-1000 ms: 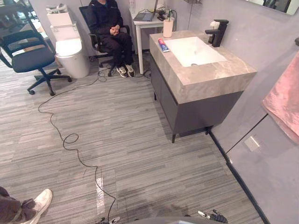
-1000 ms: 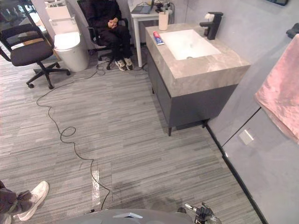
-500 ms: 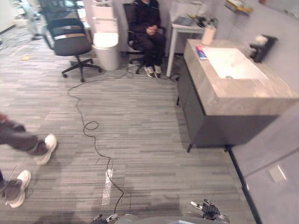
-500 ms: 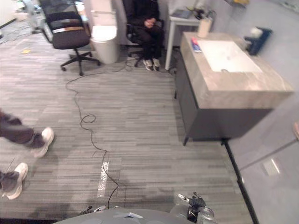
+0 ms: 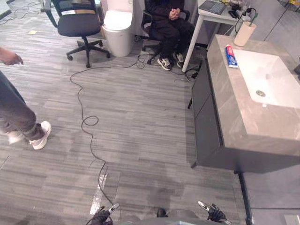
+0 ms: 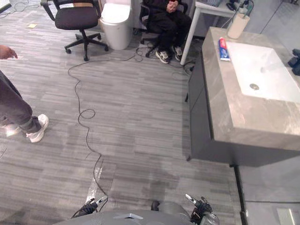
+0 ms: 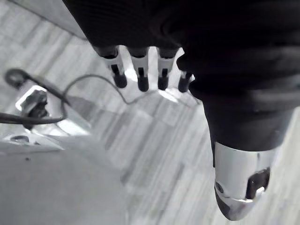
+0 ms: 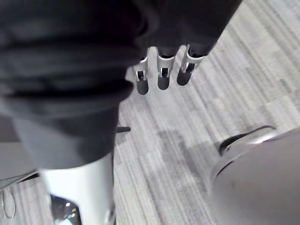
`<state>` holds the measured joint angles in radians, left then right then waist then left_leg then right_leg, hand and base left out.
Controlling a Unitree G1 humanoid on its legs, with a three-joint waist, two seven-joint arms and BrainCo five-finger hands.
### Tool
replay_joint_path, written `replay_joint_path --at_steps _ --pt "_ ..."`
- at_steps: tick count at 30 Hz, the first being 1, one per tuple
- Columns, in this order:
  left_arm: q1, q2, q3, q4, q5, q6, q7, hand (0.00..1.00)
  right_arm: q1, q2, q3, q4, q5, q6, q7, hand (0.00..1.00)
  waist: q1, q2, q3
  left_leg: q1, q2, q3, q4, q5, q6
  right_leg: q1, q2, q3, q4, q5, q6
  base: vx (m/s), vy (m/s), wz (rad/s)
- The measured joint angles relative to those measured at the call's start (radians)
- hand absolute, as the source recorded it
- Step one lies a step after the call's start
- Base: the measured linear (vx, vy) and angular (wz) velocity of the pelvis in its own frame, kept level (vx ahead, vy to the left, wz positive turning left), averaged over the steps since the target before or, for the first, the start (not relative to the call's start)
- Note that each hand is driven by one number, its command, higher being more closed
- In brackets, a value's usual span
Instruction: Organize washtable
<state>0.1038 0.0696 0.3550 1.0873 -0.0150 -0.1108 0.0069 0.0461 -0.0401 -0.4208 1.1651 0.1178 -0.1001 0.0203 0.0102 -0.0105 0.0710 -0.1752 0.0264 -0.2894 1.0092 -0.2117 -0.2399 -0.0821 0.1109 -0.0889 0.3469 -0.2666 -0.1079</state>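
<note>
Ahead, toothpaste tube [image 5: 229, 49] beside sink [image 5: 274, 70], cup [image 5: 244, 33] nearby

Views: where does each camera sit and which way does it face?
Left eye view: head, facing down at floor and washtable; left hand, right hand at bottom edge.
Right eye view: head, slightly offset; same scene, same hands.
Left wrist view: left wrist, along open fingers to floor.
Right wrist view: right wrist, along open fingers to floor.
Shared: both eye views show toothpaste tube, cup, seated person.
</note>
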Motion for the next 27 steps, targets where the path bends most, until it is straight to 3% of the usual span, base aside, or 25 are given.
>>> replay_joint_path --at_steps 1,2,4,5,6,8,9,10,11,12,13,14,15,16,17,18,19,20,21,22,23,24,25,26,27 --pt "0.0 -0.001 -0.008 -0.028 -0.003 -0.001 0.0 0.0 -0.013 -0.001 0.033 0.001 0.001 0.0 -0.003 0.0 0.009 0.002 0.017 -0.073 0.005 0.066 0.158 -0.016 0.043 0.071 0.004 0.028 -0.031 -0.007 -0.011 0.19 0.123 -0.01" --pt "-0.002 0.003 -0.017 -0.044 -0.019 -0.006 0.003 0.0 -0.027 -0.001 0.068 0.001 0.01 -0.001 -0.009 0.0 0.022 -0.009 0.026 -0.151 0.008 0.135 0.224 -0.055 0.115 0.131 -0.007 0.055 -0.068 -0.007 -0.012 0.2 0.11 -0.08" --pt "-0.004 0.007 -0.033 -0.067 -0.021 -0.012 0.006 0.0 -0.053 -0.001 0.102 0.001 0.02 -0.004 -0.021 0.0 0.045 -0.02 0.035 -0.275 0.005 0.201 0.166 -0.098 0.187 0.201 -0.038 0.084 -0.121 -0.007 -0.012 0.33 0.054 -0.18" --pt "-0.004 0.009 -0.041 -0.069 -0.022 -0.014 0.008 0.0 -0.062 -0.002 0.106 0.0 0.02 -0.005 -0.022 0.0 0.052 -0.022 0.037 -0.312 0.001 0.215 0.111 -0.106 0.196 0.222 -0.051 0.092 -0.142 -0.008 -0.013 0.51 0.074 -0.35" --pt "0.007 0.007 -0.055 -0.063 -0.039 -0.018 0.017 0.0 -0.074 0.0 0.106 0.001 0.02 -0.008 -0.026 0.0 0.058 -0.026 0.041 -0.352 -0.013 0.224 -0.173 -0.088 0.181 0.26 -0.08 0.109 -0.16 -0.007 -0.012 0.49 0.108 -0.41" --pt "0.028 0.003 -0.083 -0.038 -0.046 -0.02 0.023 0.0 -0.073 -0.002 0.108 -0.013 0.02 -0.019 -0.028 0.0 0.063 0.013 0.032 -0.341 -0.003 0.19 -0.557 0.028 0.17 0.302 -0.085 0.143 -0.165 -0.007 -0.013 0.55 0.195 -0.44" --pt "0.049 0.0 -0.087 -0.003 -0.048 -0.018 0.022 0.0 -0.06 0.0 0.111 -0.019 0.02 -0.02 -0.03 0.0 0.078 0.023 0.025 -0.305 -0.009 0.207 -0.621 0.222 0.174 0.34 -0.098 0.189 -0.17 -0.003 -0.01 0.72 0.26 -0.2" --pt "0.047 0.01 -0.08 0.014 -0.047 -0.019 0.023 0.0 -0.049 0.014 0.114 -0.009 0.019 -0.02 -0.025 0.0 0.075 -0.01 0.001 -0.291 -0.05 0.238 -0.625 0.182 0.211 0.317 -0.138 0.215 -0.13 0.023 0.006 0.75 0.25 -0.08" --pt "0.047 0.01 -0.073 0.019 -0.047 -0.02 0.023 0.0 -0.046 0.011 0.109 0.005 0.019 -0.02 -0.022 0.0 0.07 -0.017 -0.005 -0.293 -0.059 0.247 -0.614 0.174 0.232 0.287 -0.151 0.228 -0.081 0.042 0.026 0.74 0.19 0.07" --pt "0.048 0.01 -0.035 0.033 -0.048 -0.02 0.019 0.0 -0.054 0.01 0.089 0.022 0.018 -0.017 -0.02 0.0 0.079 -0.031 -0.001 -0.273 -0.082 0.263 -0.596 0.151 0.267 0.244 -0.158 0.271 0.057 0.076 0.084 0.63 0.149 0.02" --pt "0.049 0.017 -0.007 0.049 -0.047 -0.018 0.02 0.0 -0.051 0.021 0.046 0.022 0.018 -0.016 -0.019 0.0 0.076 -0.056 0.017 -0.203 -0.117 0.277 -0.604 0.115 0.298 0.196 -0.169 0.299 0.241 0.156 0.203 0.58 0.111 0.0" --pt "0.051 0.019 0.0 0.052 -0.047 -0.014 0.02 0.0 -0.05 0.023 0.028 0.022 0.018 -0.015 -0.019 0.0 0.072 -0.062 0.022 -0.165 -0.129 0.281 -0.609 0.096 0.311 0.165 -0.168 0.31 0.341 0.212 0.291 0.46 0.055 0.08" --pt "0.056 0.019 -0.002 0.052 -0.046 -0.008 0.02 0.0 -0.05 0.017 0.018 0.024 0.018 -0.014 -0.013 0.0 0.062 -0.058 0.034 -0.085 -0.138 0.278 -0.617 0.068 0.326 0.102 -0.157 0.314 0.552 0.245 0.365 0.34 -0.008 0.04" --pt "0.056 0.015 -0.009 0.053 -0.045 -0.004 0.018 0.0 -0.048 0.01 0.019 0.023 0.018 -0.014 -0.004 0.0 0.052 -0.043 0.049 0.015 -0.141 0.269 -0.643 0.061 0.335 0.042 -0.157 0.268 0.703 0.222 0.327 0.26 -0.049 -0.02" --pt "0.056 0.012 -0.014 0.053 -0.045 -0.003 0.015 0.0 -0.043 0.007 0.021 0.02 0.019 -0.014 0.003 0.0 0.049 -0.034 0.054 0.07 -0.139 0.26 -0.67 0.061 0.337 0.009 -0.164 0.233 0.748 0.193 0.279 0.14 -0.106 -0.17" --pt "0.053 0.009 -0.043 0.053 -0.045 -0.003 0.011 0.0 -0.034 -0.011 0.03 0.012 0.019 -0.022 0.008 0.0 0.049 -0.011 0.059 0.179 -0.122 0.252 -0.75 0.052 0.351 -0.047 -0.16 0.178 0.752 0.12 0.172 0.0 -0.12 -0.27" --pt "0.036 0.008 -0.057 0.052 -0.037 -0.004 0.003 0.0 -0.031 -0.021 0.029 0.011 0.019 -0.022 0.013 0.0 0.046 0.008 0.051 0.252 -0.101 0.25 -0.82 0.018 0.366 -0.122 -0.131 0.152 0.687 0.063 0.133 -0.07 -0.117 -0.22" --pt "0.02 0.009 -0.061 0.054 -0.036 -0.003 0.003 0.0 -0.03 -0.019 0.027 0.011 0.02 -0.022 0.013 0.0 0.041 0.007 0.048 0.273 -0.098 0.249 -0.837 0.003 0.361 -0.156 -0.118 0.152 0.631 0.041 0.134 -0.24 -0.125 0.02" --pt "-0.003 0.015 -0.061 0.058 -0.036 -0.004 0.003 0.0 -0.025 -0.016 0.026 0.011 0.021 -0.022 0.018 0.0 0.027 0.001 0.047 0.291 -0.092 0.236 -0.842 -0.035 0.359 -0.211 -0.11 0.143 0.443 0.029 0.146 -0.3 -0.121 0.21" --pt "-0.031 0.014 -0.063 0.056 -0.036 -0.007 0.003 0.0 -0.024 -0.015 0.023 0.01 0.039 -0.022 0.019 0.0 0.021 -0.006 0.045 0.3 -0.091 0.226 -0.844 -0.058 0.356 -0.238 -0.116 0.119 0.252 0.05 0.165 -0.22 -0.133 0.24" --pt "-0.051 0.012 -0.069 0.05 -0.036 -0.01 0.004 0.0 -0.019 -0.019 0.024 0.011 0.045 -0.022 0.019 0.0 0.018 -0.018 0.043 0.322 -0.091 0.216 -0.853 -0.084 0.352 -0.261 -0.127 0.086 0.004 0.142 0.165 -0.05 -0.102 0.18" --pt "-0.059 0.01 -0.077 0.05 -0.036 -0.01 0.004 0.0 -0.016 -0.021 0.023 0.013 0.055 -0.021 0.018 0.0 0.01 -0.018 0.044 0.338 -0.087 0.2 -0.859 -0.1 0.348 -0.265 -0.133 0.065 -0.055 0.236 0.165 0.29 -0.153 0.26" --pt "-0.07 0.006 -0.085 0.049 -0.036 -0.01 0.004 0.0 -0.009 -0.025 0.014 0.013 0.061 -0.019 0.017 0.0 -0.007 0.001 0.033 0.375 -0.052 0.171 -0.883 -0.117 0.334 -0.263 -0.113 0.033 -0.078 0.323 0.118 0.65 -0.187 0.33" --pt "-0.075 -0.01 -0.079 0.048 -0.035 -0.013 0.002 0.0 -0.001 -0.026 0.0 0.01 0.06 -0.02 0.017 0.0 -0.013 0.016 0.007 0.387 -0.009 0.14 -0.88 -0.093 0.285 -0.249 -0.081 0.03 -0.056 0.275 0.068 0.67 -0.204 0.28" --pt "-0.081 -0.015 -0.079 0.047 -0.034 -0.013 0.002 0.0 -0.004 -0.024 -0.006 0.011 0.06 -0.02 0.018 0.0 -0.01 0.026 0.015 0.386 -0.007 0.133 -0.868 -0.083 0.27 -0.249 -0.086 0.026 -0.031 0.267 0.059 0.6 -0.251 0.3"
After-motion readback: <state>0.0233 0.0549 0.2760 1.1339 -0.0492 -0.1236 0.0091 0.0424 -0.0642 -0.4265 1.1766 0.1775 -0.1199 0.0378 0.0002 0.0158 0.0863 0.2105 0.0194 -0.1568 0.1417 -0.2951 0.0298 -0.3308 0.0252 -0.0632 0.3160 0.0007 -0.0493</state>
